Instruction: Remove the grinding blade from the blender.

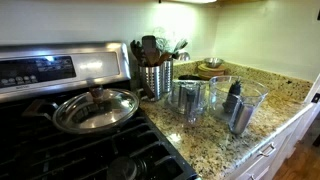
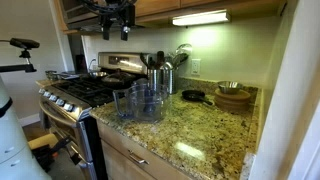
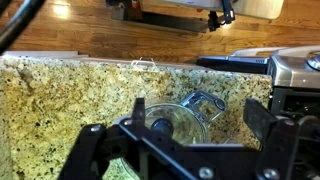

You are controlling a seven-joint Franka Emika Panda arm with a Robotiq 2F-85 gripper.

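Observation:
The blender is a wide clear bowl on the granite counter, and it also shows in the other exterior view. The grinding blade stands inside it as a dark tapered spindle. My gripper hangs high above the stove edge, open and empty. In the wrist view its fingers are spread wide, far above a clear round container with a handle and a dark centre. I cannot tell whether that container is the blender or the jug.
A smaller clear jug stands between the blender and the stove. A lidded steel pan sits on the burners. A perforated utensil holder stands at the back. A metal bowl on round wooden boards sits further along the counter.

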